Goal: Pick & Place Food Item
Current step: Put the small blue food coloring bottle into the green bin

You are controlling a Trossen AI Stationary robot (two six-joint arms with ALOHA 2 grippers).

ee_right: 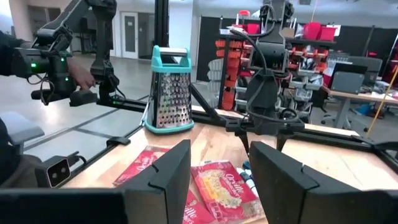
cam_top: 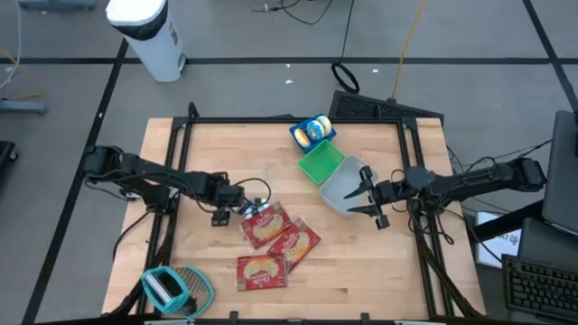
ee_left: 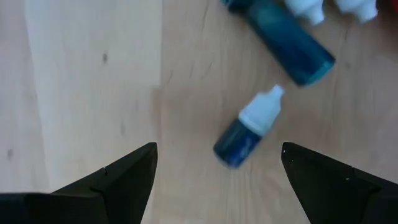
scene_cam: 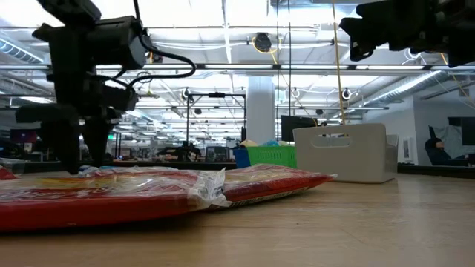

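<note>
Three red food packets [cam_top: 264, 226] [cam_top: 295, 244] [cam_top: 260, 271] lie flat on the wooden table, near its middle and front. They also show in the low view [scene_cam: 111, 194] and the right wrist view [ee_right: 221, 186]. My left gripper [cam_top: 224, 215] [ee_left: 217, 152] is open and points down just left of the packets. Its fingers stand either side of a small blue dropper bottle [ee_left: 249, 130] lying on the wood, without touching it. My right gripper [cam_top: 368, 200] [ee_right: 219, 162] is open with nothing between its fingers. It is held about level above the table, at the grey bin [cam_top: 343, 191].
A green bin [cam_top: 322, 162] and a blue bin [cam_top: 312, 131] holding items stand behind the grey one. A larger blue bottle [ee_left: 283, 40] lies by the small one. A teal-framed grater [cam_top: 176, 289] [ee_right: 169, 93] is at the front left corner. A person's hand [ee_right: 74, 71] shows beyond the table.
</note>
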